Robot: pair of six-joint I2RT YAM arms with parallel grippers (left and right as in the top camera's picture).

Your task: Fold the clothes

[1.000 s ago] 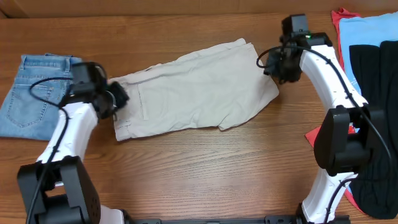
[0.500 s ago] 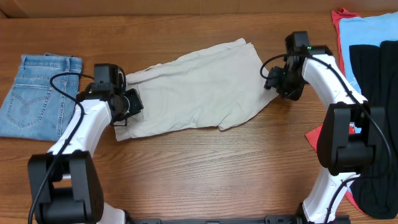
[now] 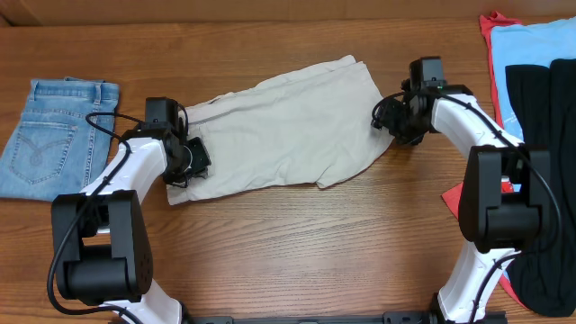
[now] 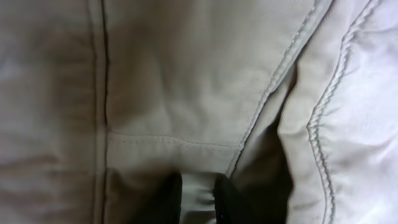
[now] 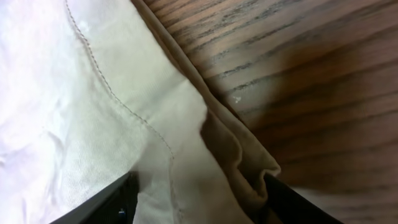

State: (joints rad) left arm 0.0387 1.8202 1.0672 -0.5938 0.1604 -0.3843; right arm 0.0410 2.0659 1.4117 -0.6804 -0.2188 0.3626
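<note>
Since a second back left gripper [image 4: 198, 194] slid onto the waistband [image 3: 178, 187], seemingly pinching a fold of khaki shorts [image 3: 279, 126] between its tips; right gripper [image 5: 199, 199] spread astride the leg hem [image 5: 242, 146], taking both ends for folding.

Overhead, we look straight down on the whole table [image 3: 288, 261]. Our two wrist cameras point downward, very near the khaki shorts [image 3: 279, 135] (left at one end, right at the opposite edge), cloth the overhead view also shows.
</note>
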